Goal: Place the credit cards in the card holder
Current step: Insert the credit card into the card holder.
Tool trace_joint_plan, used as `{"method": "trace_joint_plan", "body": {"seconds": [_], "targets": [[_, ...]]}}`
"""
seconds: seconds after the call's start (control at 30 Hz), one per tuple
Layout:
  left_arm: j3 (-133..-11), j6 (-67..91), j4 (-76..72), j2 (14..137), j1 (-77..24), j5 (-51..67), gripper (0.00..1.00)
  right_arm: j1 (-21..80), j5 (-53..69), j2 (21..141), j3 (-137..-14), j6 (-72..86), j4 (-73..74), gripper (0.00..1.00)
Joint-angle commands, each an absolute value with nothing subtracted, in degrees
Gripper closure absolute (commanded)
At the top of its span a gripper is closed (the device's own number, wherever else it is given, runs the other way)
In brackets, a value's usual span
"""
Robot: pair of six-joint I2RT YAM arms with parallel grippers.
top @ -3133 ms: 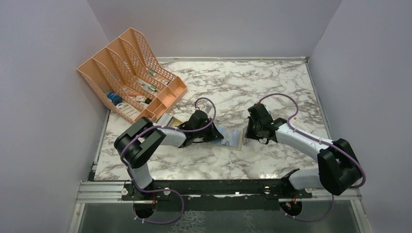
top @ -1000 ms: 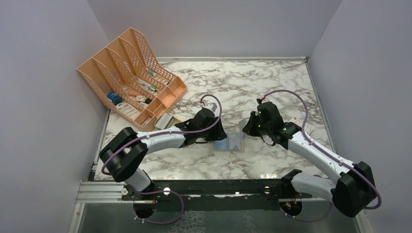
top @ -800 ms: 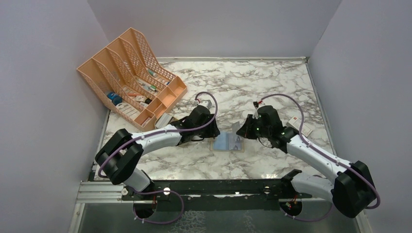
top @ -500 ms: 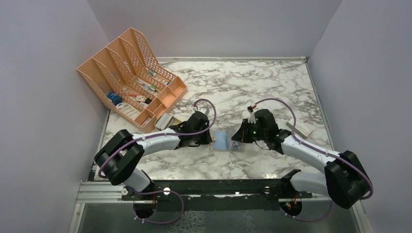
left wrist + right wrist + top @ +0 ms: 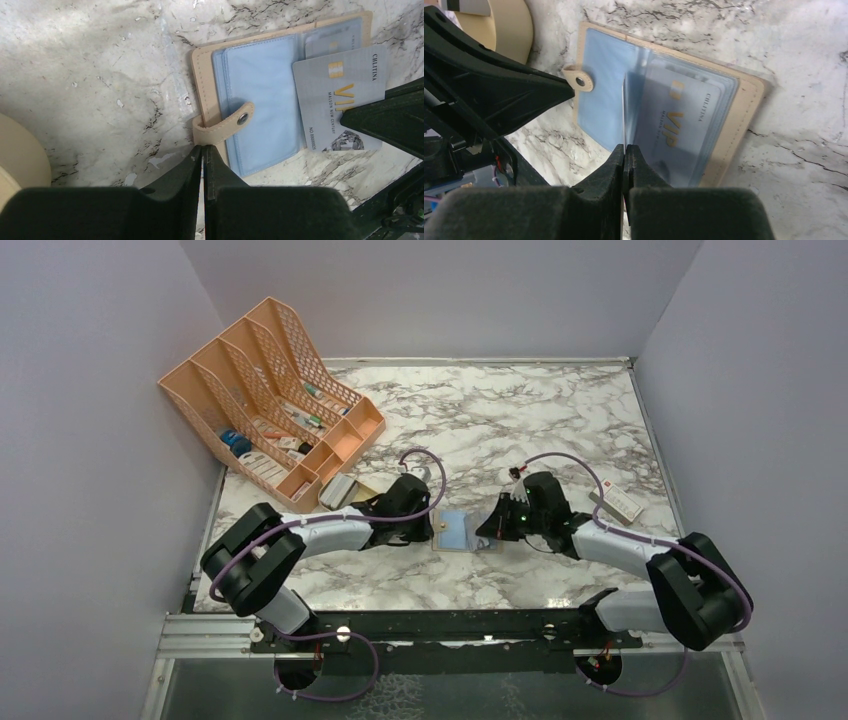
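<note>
Tan leather-like card holder (image 5: 260, 95) lies open on veined marble table (image 5: 100, 75); right gripper (image 5: 625, 147) clamps a thin grey rectangular card (image 5: 340, 100) upright; left gripper (image 5: 202, 147) closed at the snap strap (image 5: 225, 122).

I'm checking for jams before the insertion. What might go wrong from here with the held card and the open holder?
1. The right end effector pinches a credit card edge-on over the open card holder; another VIP card already shows under the sleeves, so the held one may catch a sleeve lip and buckle.
2. The left end effector sits only at the strap root, grip unclear; the holder may slide or pivot on the marble table.
</note>
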State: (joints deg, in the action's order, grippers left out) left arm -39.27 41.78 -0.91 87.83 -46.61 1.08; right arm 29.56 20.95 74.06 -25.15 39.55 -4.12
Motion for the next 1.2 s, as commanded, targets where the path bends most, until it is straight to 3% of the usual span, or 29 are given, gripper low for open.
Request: {"method": "trace_joint_plan", "body": {"seconds": [0.0,0.67,1.17], "targets": [[-38.02,41.57,-2.16,88.55,-46.76,1.85,0.91,27.79,24.09,75.17,-23.28,41.33,-9.38,0.99],[-37.24,42.08,-3.19,88.36,-46.84,2.15,0.92,25.57,31.19,81.31,-20.67,45.61,-18.29,0.99],[-35.78,45.09,-5.96,88.31,-48.56,4.33,0.92,25.57,29.27,85.05,-20.71,47.48,-23.74,0.99]]}}
